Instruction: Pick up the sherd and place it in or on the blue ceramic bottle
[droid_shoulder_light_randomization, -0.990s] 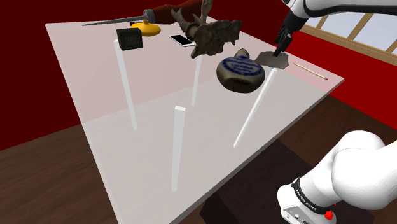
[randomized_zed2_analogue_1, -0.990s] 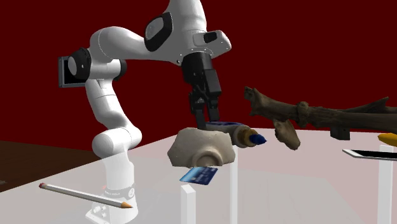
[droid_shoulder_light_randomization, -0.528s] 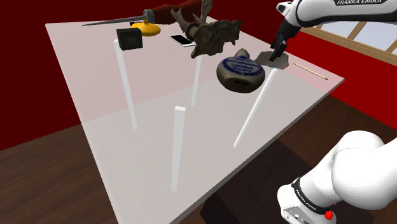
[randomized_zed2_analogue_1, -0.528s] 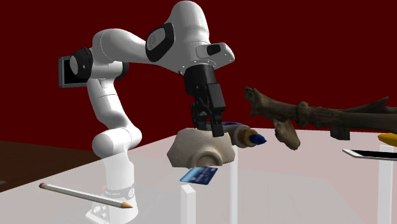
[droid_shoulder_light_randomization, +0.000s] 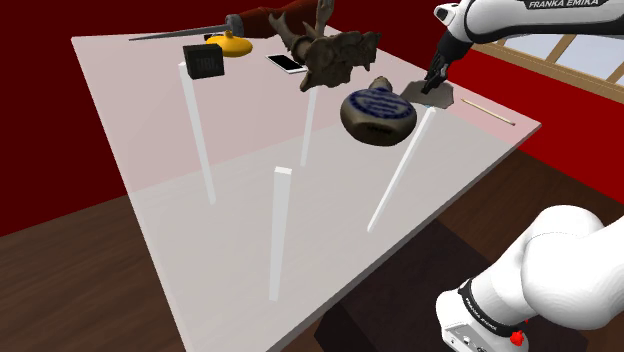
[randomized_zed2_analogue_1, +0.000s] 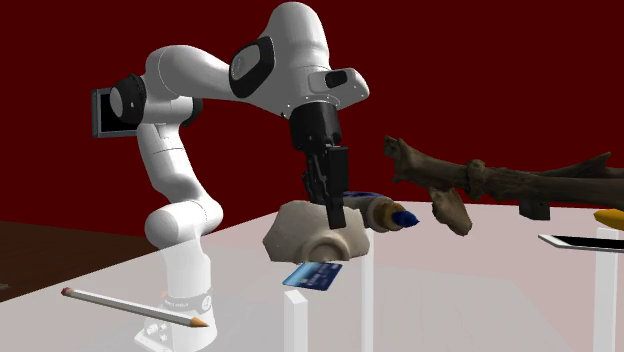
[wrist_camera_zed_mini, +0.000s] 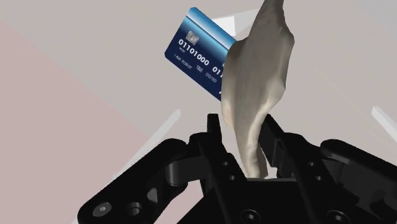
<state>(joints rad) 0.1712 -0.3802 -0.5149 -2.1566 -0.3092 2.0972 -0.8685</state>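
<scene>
The sherd (randomized_zed2_analogue_1: 312, 235) is a pale, beige, curved fragment resting on the table, close in front of the blue-patterned ceramic bottle (droid_shoulder_light_randomization: 378, 112). That bottle lies on its side, its blue tip (randomized_zed2_analogue_1: 402, 217) poking out behind the sherd. My black gripper (randomized_zed2_analogue_1: 333, 212) comes down onto the sherd's top edge. In the wrist view the gripper (wrist_camera_zed_mini: 245, 127) is shut on the sherd (wrist_camera_zed_mini: 257, 83), whose thin edge is clasped between the two fingers (wrist_camera_zed_mini: 213, 130). In the shoulder view the gripper (droid_shoulder_light_randomization: 435, 82) sits over the sherd (droid_shoulder_light_randomization: 432, 97) near the table's far right edge.
A blue bank card (randomized_zed2_analogue_1: 313, 275) lies beside the sherd and a pencil (droid_shoulder_light_randomization: 488, 110) near the table edge. Behind the bottle stands a gnarled driftwood piece (droid_shoulder_light_randomization: 335, 52). Farther back are a phone (droid_shoulder_light_randomization: 287, 63), a black cube (droid_shoulder_light_randomization: 203, 62) and a yellow object (droid_shoulder_light_randomization: 232, 43). The table (droid_shoulder_light_randomization: 250, 200) is translucent.
The gripper came down onto the sherd's top edge with its fingers apart, then drew them together on it. The sherd and the bottle have stayed in place.
</scene>
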